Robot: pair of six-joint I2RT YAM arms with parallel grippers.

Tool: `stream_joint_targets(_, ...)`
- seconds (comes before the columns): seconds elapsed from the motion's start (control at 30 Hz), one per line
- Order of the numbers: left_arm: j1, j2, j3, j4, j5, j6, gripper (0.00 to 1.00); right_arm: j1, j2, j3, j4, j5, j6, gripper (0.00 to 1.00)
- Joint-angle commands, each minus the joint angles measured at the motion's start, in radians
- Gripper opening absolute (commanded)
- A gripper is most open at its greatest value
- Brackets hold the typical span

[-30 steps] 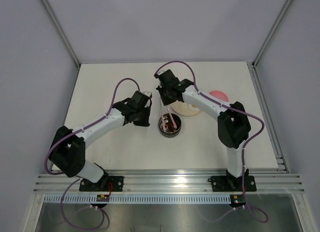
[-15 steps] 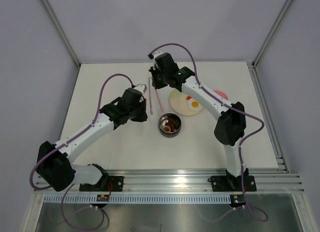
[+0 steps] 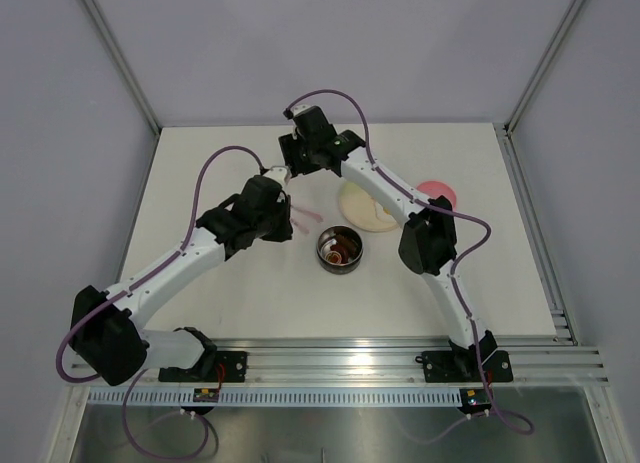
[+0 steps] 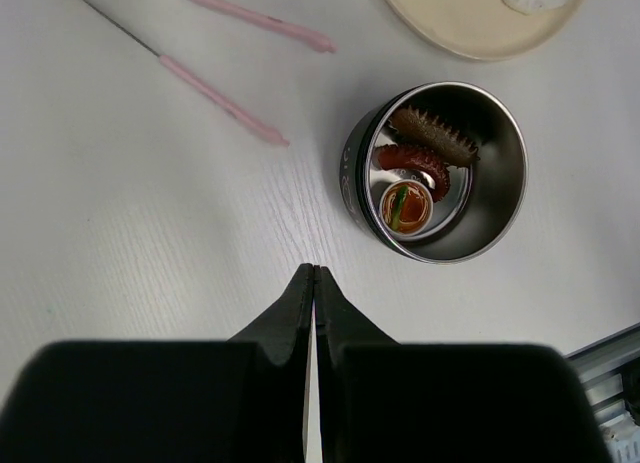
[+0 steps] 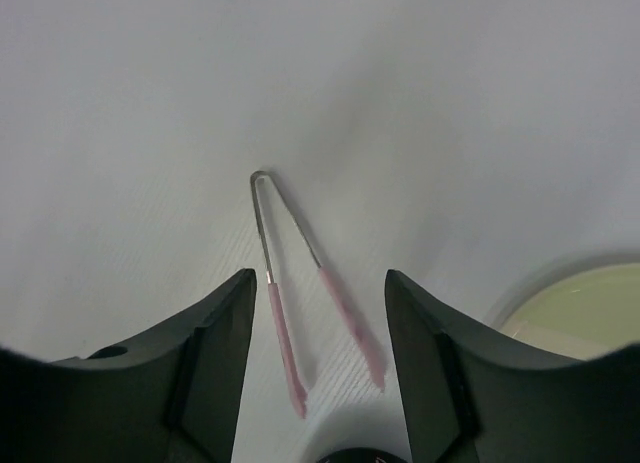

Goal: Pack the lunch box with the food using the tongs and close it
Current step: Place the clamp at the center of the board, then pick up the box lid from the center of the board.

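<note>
Holds nothing in clenched left jaws. Hangs right jaws released above tongs (image 5: 275, 313) lying on counter (image 4: 120, 233) at 10 o'clock from lunch box (image 4: 352, 178), food (image 4: 412, 158) inside.

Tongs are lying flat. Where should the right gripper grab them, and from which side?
Come straight down and close across both arms of the tongs, where bare steel meets the pink sleeves. They lie flat on the table, arms splayed from the bend, in line with the open right gripper.
</note>
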Motion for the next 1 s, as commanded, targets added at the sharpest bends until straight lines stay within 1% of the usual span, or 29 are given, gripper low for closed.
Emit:
stream_joint_targets(0.0,0.006,-0.028,0.006,0.033,-0.051,0.017,0.0,-0.018,-0.156,-0.089,0.05,0.057,-0.012,0.62)
stream_joint_targets(0.07,0.009,-0.03,0.006,0.031,-0.055,0.024,0.0,-0.041,-0.193,-0.13,0.057,0.068,-0.005,0.62)
stream_joint_targets(0.13,0.012,-0.03,0.004,0.03,-0.06,0.027,0.0,-0.071,-0.258,-0.216,0.082,0.097,0.0,0.62)
stream_joint_targets(0.17,0.014,-0.03,0.004,0.028,-0.063,0.025,0.0,-0.083,-0.288,-0.297,0.094,0.115,0.001,0.62)
stream_joint_targets(0.23,0.014,-0.034,0.001,0.028,-0.066,0.027,0.0,-0.12,-0.375,-0.388,0.134,0.125,0.026,0.62)
stream_joint_targets(0.27,0.015,-0.036,-0.003,0.028,-0.068,0.025,0.01,-0.169,-0.404,-0.432,0.146,0.122,0.038,0.63)
stream_joint_targets(0.3,0.018,-0.036,-0.005,0.03,-0.068,0.025,0.0,-0.198,-0.456,-0.518,0.159,0.119,0.07,0.63)
stream_joint_targets(0.33,0.018,-0.038,-0.005,0.031,-0.066,0.027,0.0,-0.226,-0.479,-0.561,0.175,0.117,0.09,0.63)
stream_joint_targets(0.37,0.02,-0.038,-0.007,0.031,-0.065,0.027,0.0,-0.287,-0.504,-0.601,0.186,0.116,0.109,0.63)
stream_joint_targets(0.4,0.02,-0.038,-0.007,0.031,-0.063,0.025,0.0,-0.319,-0.545,-0.682,0.197,0.108,0.144,0.64)
stream_joint_targets(0.43,0.021,-0.038,-0.007,0.034,-0.063,0.025,0.0,-0.347,-0.564,-0.721,0.211,0.109,0.164,0.67)
stream_joint_targets(0.47,0.021,-0.036,-0.005,0.036,-0.06,0.025,0.0,-0.405,-0.579,-0.787,0.215,0.116,0.184,0.68)
stream_joint_targets(0.5,0.021,-0.034,-0.005,0.037,-0.06,0.024,0.01,-0.435,-0.601,-0.816,0.218,0.116,0.217,0.68)
stream_joint_targets(0.57,0.02,-0.03,-0.004,0.039,-0.052,0.02,0.01,-0.493,-0.616,-0.902,0.231,0.097,0.251,0.69)
stream_joint_targets(0.6,0.021,-0.027,-0.004,0.042,-0.051,0.019,0.01,-0.555,-0.622,-0.93,0.24,0.079,0.293,0.7)
stream_joint_targets(0.63,0.021,-0.024,-0.002,0.042,-0.048,0.017,0.01,-0.589,-0.625,-0.96,0.264,0.05,0.317,0.69)
stream_joint_targets(0.7,0.021,-0.018,0.0,0.039,-0.039,0.014,0.01,-0.684,-0.631,-1.049,0.309,-0.063,0.381,0.69)
stream_joint_targets(0.73,0.021,-0.018,0.0,0.037,-0.035,0.011,0.01,-0.727,-0.631,-1.08,0.362,-0.102,0.403,0.69)
stream_joint_targets(0.77,0.021,-0.019,-0.002,0.036,-0.034,0.01,0.01,-0.754,-0.63,-1.13,0.385,-0.154,0.435,0.69)
stream_joint_targets(0.8,0.021,-0.019,-0.004,0.036,-0.034,0.008,0.01,-0.789,-0.625,-1.146,0.415,-0.168,0.443,0.68)
stream_joint_targets(0.83,0.021,-0.019,-0.005,0.036,-0.034,0.007,0.01,-0.798,-0.619,-1.157,0.416,-0.17,0.449,0.68)
stream_joint_targets(0.97,0.021,-0.019,-0.005,0.033,-0.035,-0.001,0.01,-0.805,-0.566,-1.169,0.41,-0.087,0.46,0.62)
